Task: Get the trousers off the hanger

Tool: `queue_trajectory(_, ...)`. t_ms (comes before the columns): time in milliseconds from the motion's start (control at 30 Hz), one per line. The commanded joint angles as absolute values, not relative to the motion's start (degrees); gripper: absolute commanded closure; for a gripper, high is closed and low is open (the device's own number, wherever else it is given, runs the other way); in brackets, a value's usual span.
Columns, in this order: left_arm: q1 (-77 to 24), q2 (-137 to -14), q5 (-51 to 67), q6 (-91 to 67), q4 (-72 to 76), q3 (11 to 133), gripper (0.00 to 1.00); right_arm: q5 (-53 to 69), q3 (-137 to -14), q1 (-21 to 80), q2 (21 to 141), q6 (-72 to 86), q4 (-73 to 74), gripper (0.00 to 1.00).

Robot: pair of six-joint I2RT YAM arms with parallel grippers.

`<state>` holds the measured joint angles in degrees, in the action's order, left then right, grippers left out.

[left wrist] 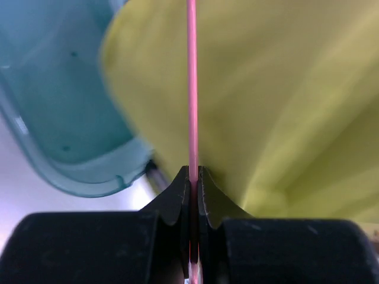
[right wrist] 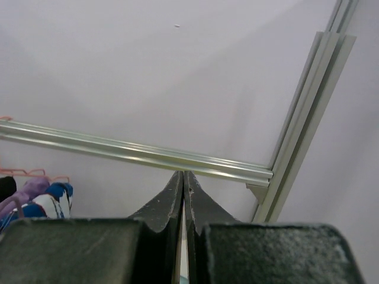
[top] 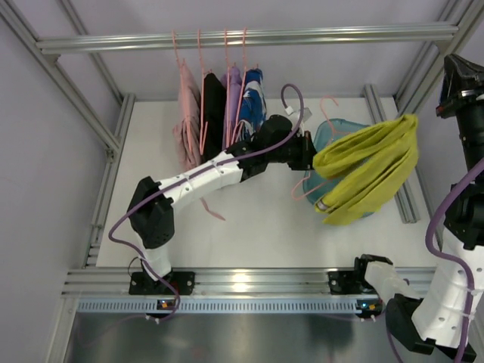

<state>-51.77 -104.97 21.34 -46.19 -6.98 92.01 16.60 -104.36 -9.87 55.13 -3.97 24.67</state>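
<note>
The yellow trousers (top: 370,170) hang folded over a thin pink wire hanger (top: 330,102), held above a teal bin (top: 327,134) at the table's right. My left gripper (top: 306,149) is shut on the hanger's wire at the trousers' left end. In the left wrist view the pink wire (left wrist: 192,89) runs straight up from between the closed jaws of the left gripper (left wrist: 193,171), with the yellow trousers (left wrist: 284,106) right behind it. My right gripper (top: 459,76) is raised at the far right, apart from the trousers; in its wrist view the right gripper (right wrist: 184,173) is shut and empty.
Several garments on pink hangers (top: 219,106) hang from the back rail (top: 249,36). A pink strip shows under my left arm. The teal bin (left wrist: 59,100) is at the left in the left wrist view. Frame posts (top: 389,151) stand at the sides.
</note>
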Motion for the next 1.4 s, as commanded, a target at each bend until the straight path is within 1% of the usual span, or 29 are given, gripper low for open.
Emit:
queue_trajectory(0,-51.4,-98.4,13.8,-42.0,-7.6,92.5,1.0,15.6,-100.4,-9.5,54.8,-2.3,11.6,1.0)
queue_trajectory(100,-51.5,-95.2,10.5,-38.8,-8.0,93.3,1.0,15.4,-94.9,-9.5,54.2,-1.1,9.0,1.0)
queue_trajectory(200,-51.7,-92.6,7.2,-35.0,-8.2,94.1,1.0,16.9,-87.4,-9.5,52.2,-0.4,6.3,1.0)
queue_trajectory(233,-51.8,-92.0,6.6,-34.3,-8.2,94.3,1.0,18.4,-83.0,-9.4,51.7,-0.4,5.8,1.0)
queue_trajectory(367,-51.9,-90.6,4.0,-30.9,-8.1,95.4,1.0,23.9,-75.3,-9.5,50.5,-1.2,8.9,1.0)
queue_trajectory(400,-51.9,-90.6,3.9,-30.2,-8.1,95.7,1.0,25.5,-74.3,-9.5,50.3,-1.7,10.0,0.95)
queue_trajectory(467,-51.9,-91.3,4.5,-28.5,-8.1,96.7,1.0,28.3,-72.3,-9.5,49.5,-2.3,14.4,0.78)
queue_trajectory(500,-51.9,-91.5,4.7,-28.0,-8.2,96.9,1.0,28.6,-72.0,-9.6,49.1,-2.4,16.2,0.6)
queue_trajectory(567,-51.9,-92.5,6.3,-26.0,-8.1,97.8,1.0,29.2,-71.3,-9.7,48.0,-2.8,21.8,0.44)
queue_trajectory(600,-52.0,-92.6,6.3,-25.5,-8.1,97.9,1.0,30.2,-71.1,-10.2,47.0,-3.1,23.4,0.28)
queue_trajectory(633,-52.0,-92.7,6.2,-24.9,-8.1,97.8,1.0,33.0,-70.6,-10.5,46.5,-3.3,25.2,0.21)
queue_trajectory(700,-52.0,-92.7,6.4,-24.1,-8.1,97.6,1.0,37.4,-70.0,-11.2,45.6,-4.0,30.0,0.01)
queue_trajectory(733,-52.0,-92.7,6.2,-23.9,-8.0,97.6,1.0,42.9,-69.4,-11.3,45.6,-4.5,31.7,0.01)
queue_trajectory(833,-52.0,-92.7,5.5,-23.3,-7.4,98.1,1.0,50.5,-67.9,-11.3,46.0,-8.9,37.5,0.01)
queue_trajectory(933,-52.0,-93.3,5.2,-23.3,-7.3,99.5,1.0,53.5,-65.4,-11.3,46.2,-15.5,41.2,0.01)
queue_trajectory(1033,-52.0,-93.6,6.2,-24.1,-7.3,100.5,1.0,56.1,-63.5,-11.3,47.4,-29.6,48.5,0.01)
queue_trajectory(1133,-52.0,-93.8,7.4,-25.3,-7.4,100.5,1.0,54.9,-61.2,-11.3,48.9,-39.2,53.0,0.01)
queue_trajectory(1200,-52.0,-93.8,7.9,-26.1,-7.4,100.5,1.0,53.4,-59.6,-11.3,49.2,-40.6,51.3,0.01)
queue_trajectory(1300,-52.0,-94.0,8.9,-27.2,-7.3,100.6,1.0,49.1,-56.3,-11.0,49.8,-39.9,43.7,0.01)
queue_trajectory(1333,-52.0,-94.1,9.1,-27.5,-7.4,101.0,1.0,45.7,-54.9,-10.6,50.1,-38.8,38.7,0.01)
queue_trajectory(1367,-52.0,-94.2,9.4,-27.8,-7.3,101.2,1.0,44.0,-54.2,-10.4,50.4,-38.3,36.3,0.03)
